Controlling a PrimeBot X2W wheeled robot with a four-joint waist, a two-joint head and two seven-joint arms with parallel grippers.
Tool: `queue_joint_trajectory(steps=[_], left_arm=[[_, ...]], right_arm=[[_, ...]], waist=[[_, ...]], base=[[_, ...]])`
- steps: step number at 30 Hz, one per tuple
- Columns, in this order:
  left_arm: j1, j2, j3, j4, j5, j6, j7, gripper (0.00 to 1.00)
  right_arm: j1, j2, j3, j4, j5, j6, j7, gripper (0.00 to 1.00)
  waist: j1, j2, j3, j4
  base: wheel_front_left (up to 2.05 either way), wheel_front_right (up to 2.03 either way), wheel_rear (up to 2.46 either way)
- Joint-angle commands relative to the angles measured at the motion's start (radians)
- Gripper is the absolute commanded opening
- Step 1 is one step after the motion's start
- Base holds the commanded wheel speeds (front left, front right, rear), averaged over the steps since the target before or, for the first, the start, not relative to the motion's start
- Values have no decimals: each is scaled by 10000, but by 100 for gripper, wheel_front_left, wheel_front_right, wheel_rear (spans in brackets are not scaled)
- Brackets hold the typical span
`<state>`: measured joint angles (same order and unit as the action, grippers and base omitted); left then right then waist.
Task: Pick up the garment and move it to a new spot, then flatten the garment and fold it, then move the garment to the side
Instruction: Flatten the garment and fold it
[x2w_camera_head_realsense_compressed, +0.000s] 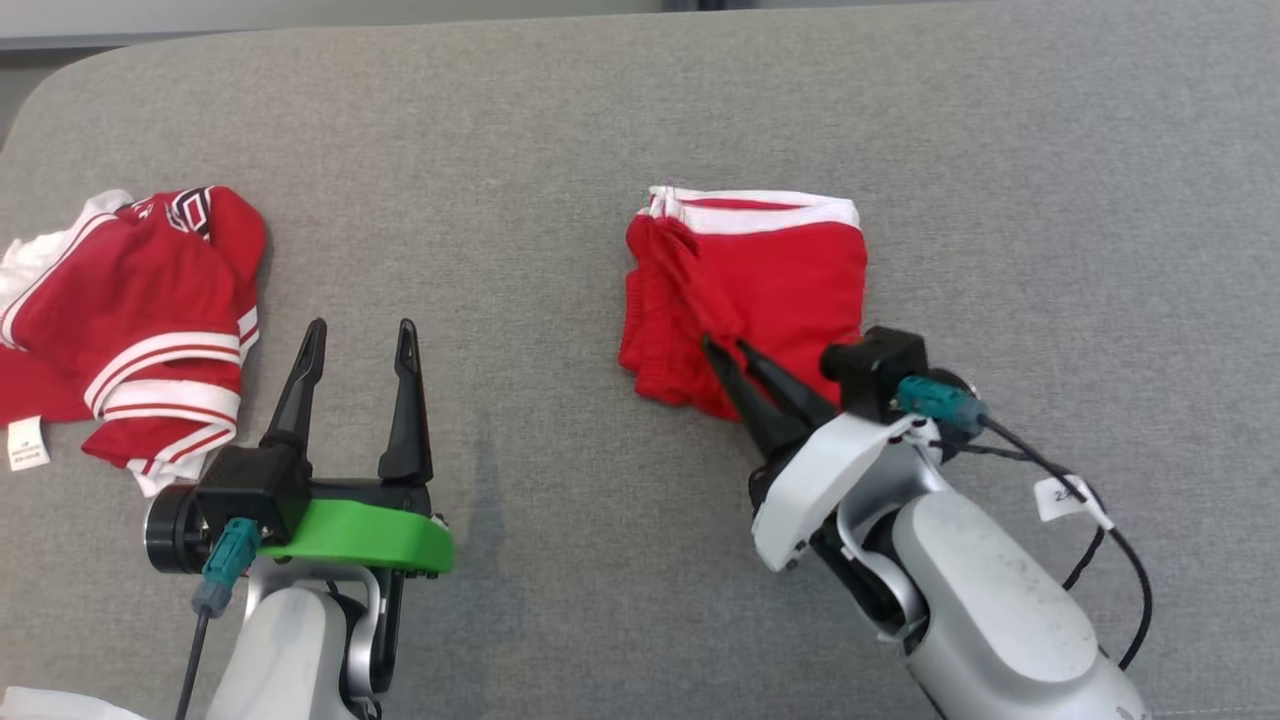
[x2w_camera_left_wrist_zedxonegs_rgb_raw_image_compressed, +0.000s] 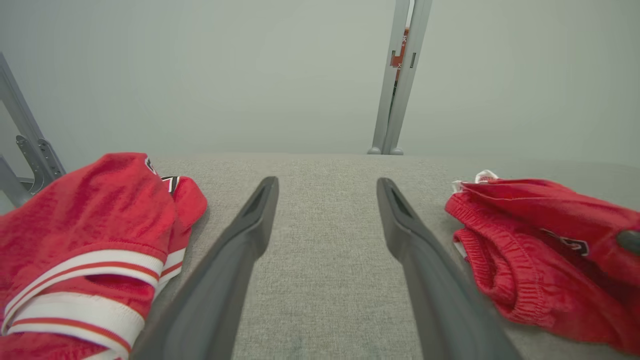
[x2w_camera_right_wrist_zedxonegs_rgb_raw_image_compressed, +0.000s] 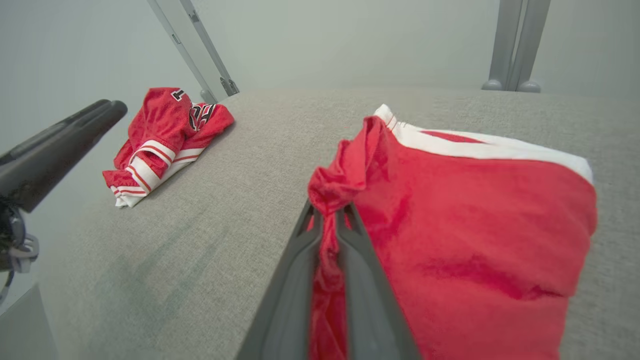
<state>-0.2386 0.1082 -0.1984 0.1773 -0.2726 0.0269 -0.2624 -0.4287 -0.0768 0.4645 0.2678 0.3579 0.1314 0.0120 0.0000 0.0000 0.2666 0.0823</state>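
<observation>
The right fingers (x2w_camera_head_realsense_compressed: 740, 395) pinch the red shorts (x2w_camera_head_realsense_compressed: 780, 280) at their near left edge. The left fingers (x2w_camera_head_realsense_compressed: 403, 400) are wide open, holding nothing.

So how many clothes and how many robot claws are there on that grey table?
Red garments: 2, the shorts and the jersey.
Grippers: 2, the left gripper and the right gripper.
Total: 4.

A green plastic bracket (x2w_camera_head_realsense_compressed: 370, 535) is mounted behind the long black fingers (x2w_camera_head_realsense_compressed: 405, 400) of the left gripper (x2w_camera_head_realsense_compressed: 361, 328); teal cable plugs (x2w_camera_head_realsense_compressed: 225, 565) are fitted beside both wrists.
</observation>
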Motion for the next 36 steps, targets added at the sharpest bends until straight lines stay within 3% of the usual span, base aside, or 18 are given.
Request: queue_joint_trajectory(steps=[1,5,6,7,13,18,27,36], left_arm=[[-143,-28,31,30,-79,20,-28,100],[-59,-71,103,52,-59,31,-29,100],[-48,-80,113,60,-55,26,-29,100],[-32,-84,129,75,-47,22,-29,100],[172,-24,219,191,89,46,-30,100],[378,142,289,182,159,102,-30,100],[966,467,408,123,260,230,-26,100],[1902,806,339,-188,309,341,255,100]], right_arm=[[-5,3,227,230,92,-14,-29,0],[43,31,596,711,256,-14,-239,1],[47,20,653,779,263,-14,-319,64],[25,9,739,758,274,-14,-538,100],[10,-297,624,56,216,-14,-1923,100],[586,-614,-991,-784,-459,-16,-2355,100],[2589,-612,-4437,-2215,-1677,-14,-1726,100],[4253,-208,-5049,-3100,-1934,-14,-1038,100]], waist=[[0,0,87,138],[0,0,122,179],[0,0,122,180],[0,0,114,173],[0,0,-140,28],[0,0,-430,-117],[0,0,-1115,-326],[0,0,-1931,-480]], base=[[0,0,0],[0,0,0],[0,0,0],[0,0,0],[0,0,0],[0,0,0],[0,0,0],[0,0,0]])
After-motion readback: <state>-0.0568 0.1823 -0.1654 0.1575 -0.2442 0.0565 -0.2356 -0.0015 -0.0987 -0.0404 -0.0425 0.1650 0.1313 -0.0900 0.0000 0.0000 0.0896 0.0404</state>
